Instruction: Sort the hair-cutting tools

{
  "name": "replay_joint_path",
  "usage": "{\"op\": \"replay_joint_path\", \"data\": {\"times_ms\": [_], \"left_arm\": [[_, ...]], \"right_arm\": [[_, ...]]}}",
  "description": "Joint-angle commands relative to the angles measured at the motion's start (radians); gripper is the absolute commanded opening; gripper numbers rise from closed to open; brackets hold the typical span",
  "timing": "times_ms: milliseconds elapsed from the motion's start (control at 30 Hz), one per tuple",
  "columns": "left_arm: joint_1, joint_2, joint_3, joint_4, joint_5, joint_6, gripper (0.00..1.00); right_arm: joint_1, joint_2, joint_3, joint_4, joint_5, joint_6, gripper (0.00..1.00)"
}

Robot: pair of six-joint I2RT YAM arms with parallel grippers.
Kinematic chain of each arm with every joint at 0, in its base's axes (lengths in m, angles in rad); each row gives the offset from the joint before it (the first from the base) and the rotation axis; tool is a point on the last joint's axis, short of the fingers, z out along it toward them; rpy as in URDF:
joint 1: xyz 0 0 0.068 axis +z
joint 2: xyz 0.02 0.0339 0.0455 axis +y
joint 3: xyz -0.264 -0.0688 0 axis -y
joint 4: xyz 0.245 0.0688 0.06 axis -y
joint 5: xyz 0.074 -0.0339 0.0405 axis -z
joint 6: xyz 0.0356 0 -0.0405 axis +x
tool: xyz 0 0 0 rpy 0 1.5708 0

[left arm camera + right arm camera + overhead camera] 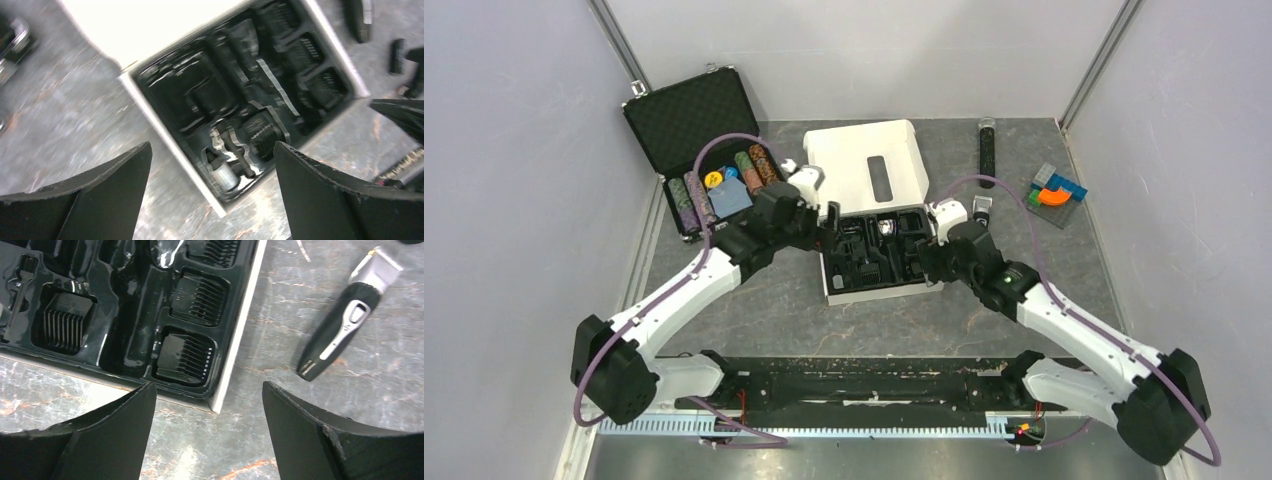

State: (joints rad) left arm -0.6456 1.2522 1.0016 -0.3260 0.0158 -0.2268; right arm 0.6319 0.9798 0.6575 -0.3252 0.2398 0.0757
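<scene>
The black-and-silver hair clipper point(345, 322) lies on the table right of the white box, outside it; in the top view point(981, 207) it is partly hidden by my right arm. The box's black tray point(864, 285) holds black comb attachments in its pockets: three at its right edge point(197, 295) point(186, 355) and one further left point(65, 325). My right gripper point(207, 435) is open and empty over the bare table at the tray's near right corner. My left gripper point(212, 200) is open and empty above the tray's left end, where a small silver part point(222, 175) sits.
The box's white lid point(869, 165) lies open behind the tray. An open black case point(694, 120) with stacks of colourful chips stands at the back left. A long black stick with a clear tip point(987, 150) and coloured blocks point(1057, 190) lie at the back right.
</scene>
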Motion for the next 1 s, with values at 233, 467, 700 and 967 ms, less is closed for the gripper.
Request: {"op": "replay_joint_path", "data": {"times_ms": [233, 467, 700, 967], "left_arm": [[0.208, -0.168, -0.093, -0.153, -0.137, -0.065, 0.98], [0.227, -0.176, -0.095, -0.163, -0.224, 0.02, 0.98], [0.233, -0.152, -0.119, -0.154, -0.262, 0.046, 0.98], [0.242, -0.153, -0.124, -0.148, -0.273, 0.057, 0.98]], "right_arm": [[-0.005, 0.239, 0.145, -0.027, -0.064, 0.02, 0.62], [-0.005, 0.34, 0.183, -0.018, -0.071, 0.033, 0.43], [-0.005, 0.413, 0.182, -0.029, -0.088, 0.049, 0.34], [-0.005, 0.465, 0.149, -0.042, -0.086, 0.057, 0.3]]}}
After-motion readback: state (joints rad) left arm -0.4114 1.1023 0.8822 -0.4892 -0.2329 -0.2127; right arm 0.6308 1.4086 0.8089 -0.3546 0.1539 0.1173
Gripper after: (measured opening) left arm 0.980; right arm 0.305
